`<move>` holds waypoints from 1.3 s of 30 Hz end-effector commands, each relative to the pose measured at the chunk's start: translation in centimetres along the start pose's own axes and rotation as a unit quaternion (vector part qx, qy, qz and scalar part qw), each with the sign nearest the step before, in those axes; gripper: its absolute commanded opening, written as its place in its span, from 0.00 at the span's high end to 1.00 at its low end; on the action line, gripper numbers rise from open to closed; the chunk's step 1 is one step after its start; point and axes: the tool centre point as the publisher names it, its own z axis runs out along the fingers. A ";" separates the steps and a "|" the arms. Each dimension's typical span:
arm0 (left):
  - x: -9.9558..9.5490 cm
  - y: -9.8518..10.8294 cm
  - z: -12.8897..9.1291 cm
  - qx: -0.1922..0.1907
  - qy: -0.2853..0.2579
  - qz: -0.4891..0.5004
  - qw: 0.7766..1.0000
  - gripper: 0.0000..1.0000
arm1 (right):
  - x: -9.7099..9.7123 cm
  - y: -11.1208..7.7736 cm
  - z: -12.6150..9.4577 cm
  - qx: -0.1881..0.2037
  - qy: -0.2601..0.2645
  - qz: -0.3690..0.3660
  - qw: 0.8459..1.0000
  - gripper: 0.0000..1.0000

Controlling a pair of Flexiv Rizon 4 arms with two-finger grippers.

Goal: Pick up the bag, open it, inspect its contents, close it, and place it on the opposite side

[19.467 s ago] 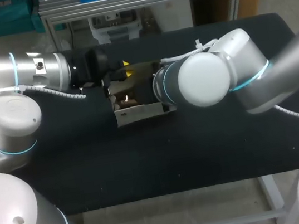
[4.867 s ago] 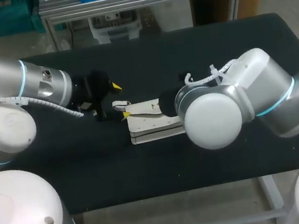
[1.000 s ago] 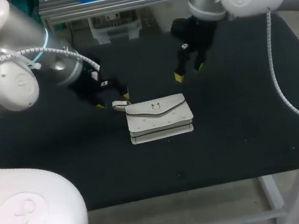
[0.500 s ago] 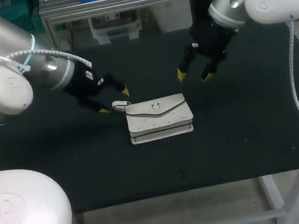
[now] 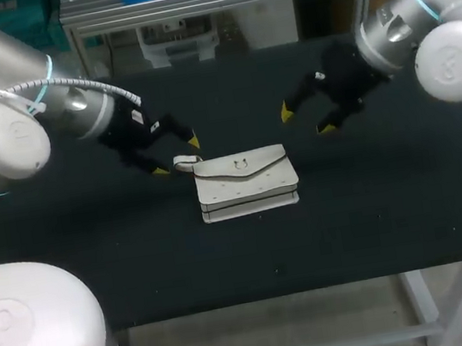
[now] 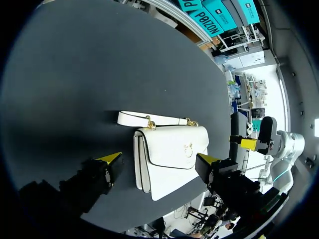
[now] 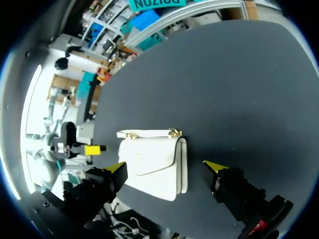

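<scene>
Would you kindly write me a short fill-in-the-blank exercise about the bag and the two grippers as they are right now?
1. The white bag lies on the black table with its flap ____.
2. The left gripper and the right gripper both have their fingers ____.
3. In the head view, the strap shows at the end of the bag nearest the ____ arm's fingers.

Missing words: closed; open; left.
</scene>
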 end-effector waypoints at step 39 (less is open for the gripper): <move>-1.1 0.3 4.5 -0.095 0.133 -0.065 0.984 0.37 | -0.4 -1.1 8.2 0.136 0.181 0.122 0.966 0.05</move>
